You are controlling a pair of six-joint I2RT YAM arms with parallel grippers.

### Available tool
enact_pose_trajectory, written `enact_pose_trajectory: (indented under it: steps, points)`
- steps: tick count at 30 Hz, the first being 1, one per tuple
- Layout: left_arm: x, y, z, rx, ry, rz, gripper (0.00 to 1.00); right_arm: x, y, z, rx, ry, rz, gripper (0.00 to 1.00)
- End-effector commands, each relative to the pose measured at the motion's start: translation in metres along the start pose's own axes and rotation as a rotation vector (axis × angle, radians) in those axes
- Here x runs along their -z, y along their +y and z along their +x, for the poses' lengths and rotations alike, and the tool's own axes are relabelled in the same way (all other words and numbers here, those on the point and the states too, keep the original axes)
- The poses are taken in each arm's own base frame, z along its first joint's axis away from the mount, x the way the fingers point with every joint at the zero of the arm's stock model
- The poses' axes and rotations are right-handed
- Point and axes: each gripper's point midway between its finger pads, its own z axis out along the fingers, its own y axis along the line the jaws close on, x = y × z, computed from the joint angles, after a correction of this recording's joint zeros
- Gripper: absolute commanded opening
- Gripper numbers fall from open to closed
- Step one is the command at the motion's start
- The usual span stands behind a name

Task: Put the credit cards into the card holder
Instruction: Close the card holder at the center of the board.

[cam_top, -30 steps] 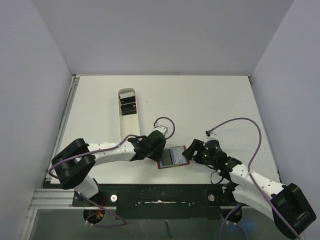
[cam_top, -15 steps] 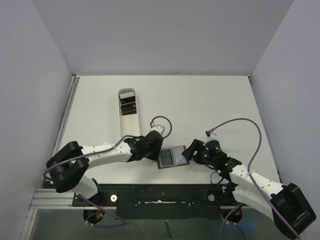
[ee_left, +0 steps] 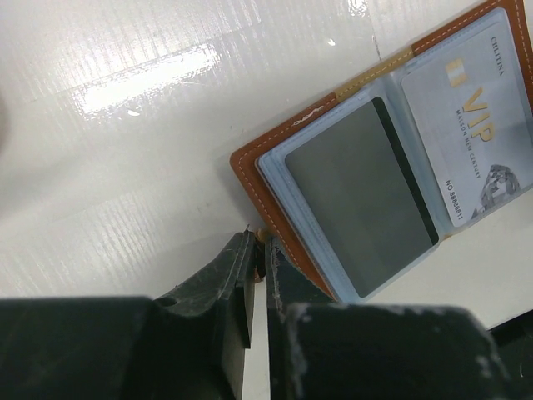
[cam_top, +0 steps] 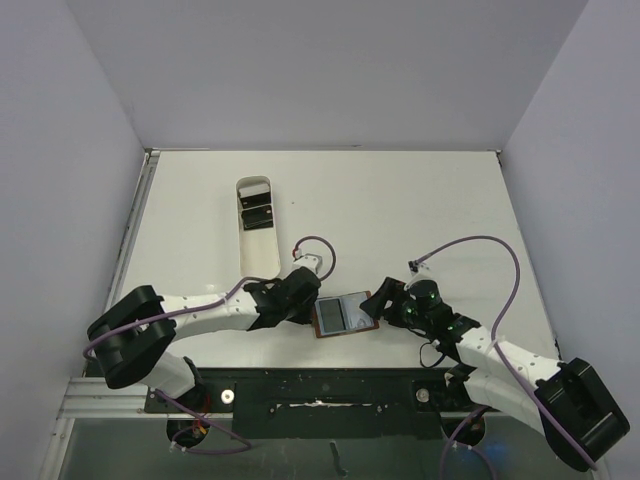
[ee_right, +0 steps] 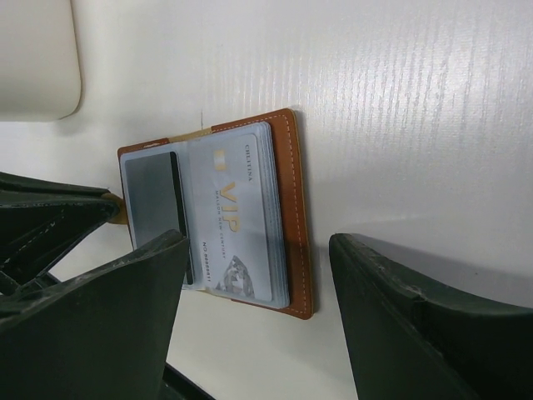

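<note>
At near edge of worktop [cam_top: 420, 200], between the two arms: card holder [ee_left: 375, 167] lies open, pockets up. L pincer [ee_left: 260, 246] was roughly a quarter open a sec ago and is now down to a slit. Its tips look to nip the small tan tab at the holder's L edge, so I judge it a hold on the holder, not on a card. L arm has also slid a bit to the left vs. earlier top view. Likely meaning: holder is being pinned flat so a card can be slid in w/o it skating, i.e. prep step, no new card in hand yet. R pincer [ee_right: 254, 250] is unchanged, jaws wide, empty, hovering over holder's R leaf. Pockets already showing: dark card [ee_left: 366, 192] in L leaf, pale VIP card [ee_left: 475, 125] in R leaf. Remaining credit cards [cam_top: 256, 212] sit in white oval tray [cam_top: 257, 252], well apart from holder, far side of L arm. Obstacles: L forearm and its purple cable [cam_top: 318, 245] lie between tray and holder. With L busy, R would have to reach across it. Thin cards lying flat in the tray are prob. awkward to pick.
</note>
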Motion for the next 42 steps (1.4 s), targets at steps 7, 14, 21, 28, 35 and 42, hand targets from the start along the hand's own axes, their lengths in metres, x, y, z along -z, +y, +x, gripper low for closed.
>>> enact_pose_trajectory:
  steps: [7,14,21,28,35,42]
  points:
    - [0.001,-0.015,-0.01,0.038,-0.059,0.083,0.01,-0.003,-0.013,0.021,-0.056,0.058,0.006,0.71]
    - [0.002,-0.015,-0.011,0.04,-0.066,0.084,0.01,-0.005,-0.003,0.02,-0.086,0.058,-0.041,0.71]
    - [-0.001,-0.018,-0.008,0.046,-0.058,0.1,0.01,-0.003,0.008,0.016,-0.142,0.04,-0.12,0.71]
    - [-0.003,-0.023,-0.007,0.052,-0.055,0.123,0.01,0.001,0.021,0.01,-0.167,0.021,-0.183,0.71]
    - [-0.008,-0.025,-0.003,0.052,-0.037,0.134,0.01,0.007,0.037,0.003,-0.167,0.009,-0.251,0.71]
    - [-0.008,-0.031,-0.004,0.059,-0.037,0.162,0.01,0.014,0.052,-0.004,-0.175,-0.004,-0.314,0.71]
